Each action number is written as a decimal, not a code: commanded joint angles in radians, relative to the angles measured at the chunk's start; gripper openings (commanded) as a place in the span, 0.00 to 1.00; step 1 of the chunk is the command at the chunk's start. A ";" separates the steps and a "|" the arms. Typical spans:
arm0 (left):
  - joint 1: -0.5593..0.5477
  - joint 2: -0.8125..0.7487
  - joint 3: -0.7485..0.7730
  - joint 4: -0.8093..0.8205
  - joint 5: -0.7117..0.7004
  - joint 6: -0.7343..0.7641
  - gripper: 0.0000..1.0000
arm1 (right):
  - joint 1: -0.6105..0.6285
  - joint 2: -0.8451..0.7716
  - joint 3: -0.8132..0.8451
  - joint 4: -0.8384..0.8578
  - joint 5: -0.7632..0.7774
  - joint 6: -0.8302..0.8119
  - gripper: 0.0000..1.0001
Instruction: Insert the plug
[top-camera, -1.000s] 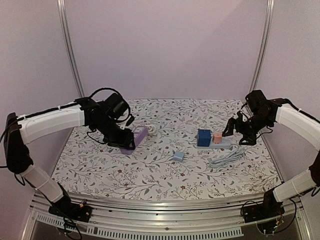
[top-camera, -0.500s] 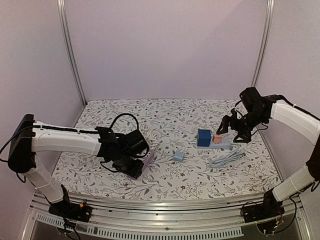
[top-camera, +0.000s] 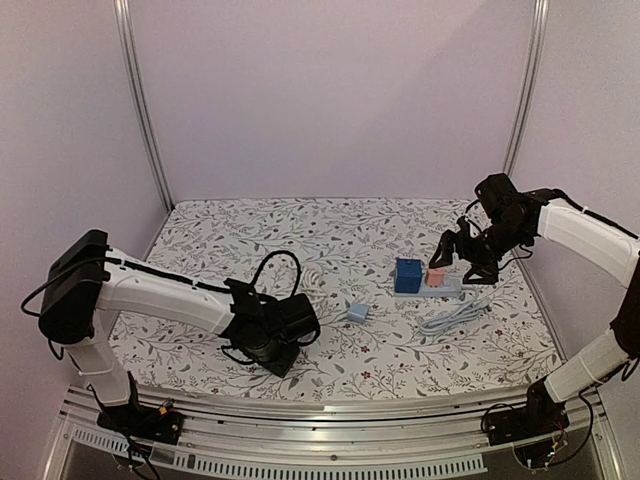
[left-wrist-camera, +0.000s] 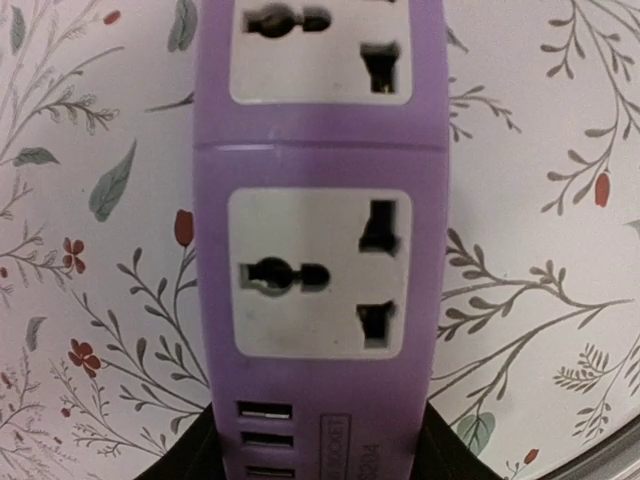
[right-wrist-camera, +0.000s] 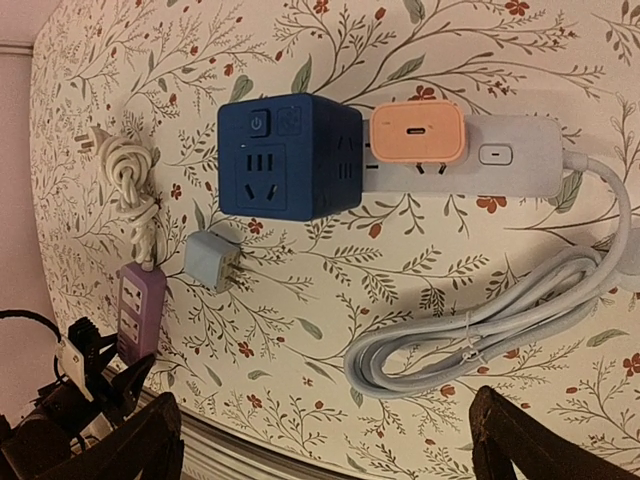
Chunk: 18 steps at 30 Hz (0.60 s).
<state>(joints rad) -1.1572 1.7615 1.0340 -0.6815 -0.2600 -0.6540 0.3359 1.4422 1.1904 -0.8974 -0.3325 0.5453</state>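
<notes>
Floral-print table (top-camera: 350, 225): left gripper (top-camera: 283, 337) clamped purple plastic power strip (left-wrist-camera: 320, 300); right gripper (top-camera: 460, 267) gaped wide near square orange plug (right-wrist-camera: 415, 135).

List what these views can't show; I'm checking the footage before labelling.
- Top view: purple plastic power strip hidden under the left gripper.
- Left wrist view: that strip's far end cut off by the top edge; fingers barely in frame.
- Right wrist view: the prongs of the orange plug adapter on the white power strip, hidden under its body.
</notes>
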 joint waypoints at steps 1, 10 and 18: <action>-0.022 -0.025 0.014 -0.011 0.008 0.043 0.46 | 0.007 -0.020 -0.020 0.014 0.003 0.000 0.99; -0.022 -0.165 0.010 -0.063 -0.072 0.045 0.94 | 0.010 -0.026 -0.032 0.068 -0.040 -0.009 0.99; -0.022 -0.309 0.125 -0.215 -0.247 0.047 0.99 | 0.057 -0.043 -0.044 0.145 -0.074 -0.054 0.99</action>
<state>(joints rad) -1.1660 1.5146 1.0790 -0.7952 -0.3809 -0.6132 0.3603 1.4315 1.1679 -0.8173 -0.3786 0.5293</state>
